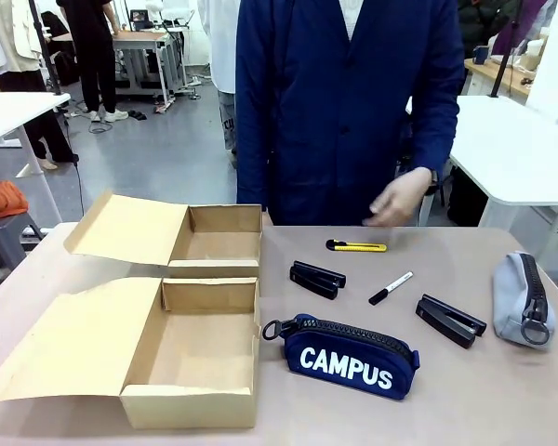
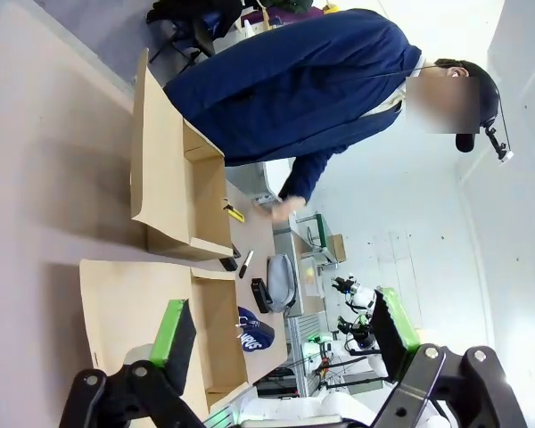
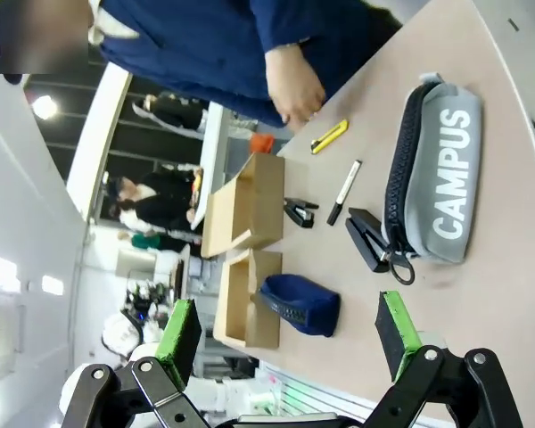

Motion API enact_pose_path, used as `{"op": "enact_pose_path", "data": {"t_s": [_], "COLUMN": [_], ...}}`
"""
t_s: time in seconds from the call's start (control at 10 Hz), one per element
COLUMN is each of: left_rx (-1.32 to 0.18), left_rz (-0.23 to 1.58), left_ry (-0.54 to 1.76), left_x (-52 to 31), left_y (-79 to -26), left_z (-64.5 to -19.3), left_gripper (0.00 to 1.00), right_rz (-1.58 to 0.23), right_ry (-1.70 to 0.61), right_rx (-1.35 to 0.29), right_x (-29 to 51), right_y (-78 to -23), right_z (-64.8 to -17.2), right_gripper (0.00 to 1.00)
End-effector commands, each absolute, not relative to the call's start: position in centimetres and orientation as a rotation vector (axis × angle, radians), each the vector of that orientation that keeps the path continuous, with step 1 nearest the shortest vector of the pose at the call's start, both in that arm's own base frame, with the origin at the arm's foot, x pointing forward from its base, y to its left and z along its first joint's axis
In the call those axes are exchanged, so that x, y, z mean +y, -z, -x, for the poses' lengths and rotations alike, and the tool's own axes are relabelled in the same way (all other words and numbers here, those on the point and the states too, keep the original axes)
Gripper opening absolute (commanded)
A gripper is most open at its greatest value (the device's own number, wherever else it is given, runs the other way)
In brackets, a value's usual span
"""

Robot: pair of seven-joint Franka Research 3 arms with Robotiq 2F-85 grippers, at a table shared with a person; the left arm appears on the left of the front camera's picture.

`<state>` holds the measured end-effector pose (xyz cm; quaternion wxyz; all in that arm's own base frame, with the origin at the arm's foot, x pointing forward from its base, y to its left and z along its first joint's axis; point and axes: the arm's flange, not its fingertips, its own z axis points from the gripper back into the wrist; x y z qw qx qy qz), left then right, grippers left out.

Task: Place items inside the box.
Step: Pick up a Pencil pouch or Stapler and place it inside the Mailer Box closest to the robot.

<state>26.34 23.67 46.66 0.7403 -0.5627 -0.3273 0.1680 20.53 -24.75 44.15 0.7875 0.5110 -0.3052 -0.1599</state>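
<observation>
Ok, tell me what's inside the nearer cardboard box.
Nothing visible: the nearer cardboard box lies open, its floor bare. The floor strip behind its front wall is hidden.

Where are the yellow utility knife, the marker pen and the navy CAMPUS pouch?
yellow utility knife [image 1: 357, 246], front view, middle of its yellow body.
marker pen [image 1: 395, 284], front view, on its white barrel.
navy CAMPUS pouch [image 1: 346, 366], front view, on the white lettering on its side.

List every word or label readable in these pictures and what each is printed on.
"CAMPUS": white capitals on the navy zip pouch.
"CAMPUS": white capitals on the grey zip pouch, readable in the right wrist view.
Any print on the marker pen or the yellow utility knife is too small to read.
</observation>
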Motion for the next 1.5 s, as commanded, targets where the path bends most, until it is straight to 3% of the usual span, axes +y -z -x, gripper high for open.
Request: {"op": "enact_pose_path", "data": {"t_s": [0.0,0.2,0.4,0.6,0.8,1.4], "left_rx": [-0.743,-0.743,-0.743,-0.743,-0.743,-0.743], "left_rz": [1.246,1.246,1.246,1.246,1.246,1.246], "left_ry": [-0.349,-0.349,-0.349,-0.349,-0.349,-0.349], "left_x": [23.8,23.8,23.8,23.8,23.8,23.8], "left_y": [-46.8,-46.8,-46.8,-46.8,-46.8,-46.8], "left_z": [-26.5,-26.5,-26.5,-26.5,-26.5,-26.5], "left_gripper": [1.0,1.0,1.0,1.0,1.0,1.0], "right_rz": [-0.96,-0.867,-0.902,-1.066,-1.074,-0.972], "right_ry": [0.099,-0.153,-0.074,-0.055,-0.043,-0.102], "right_rx": [-0.612,-0.449,-0.403,-0.531,-0.619,-0.588], "right_x": [-18.6,-12.6,-18.1,-24.3,-25.4,-22.5], "right_y": [-45.9,-46.7,-45.9,-45.1,-44.3,-44.9], "right_z": [-22.7,-25.7,-24.6,-19.9,-17.1,-19.2], "right_gripper": [1.0,1.0,1.0,1.0,1.0,1.0]}}
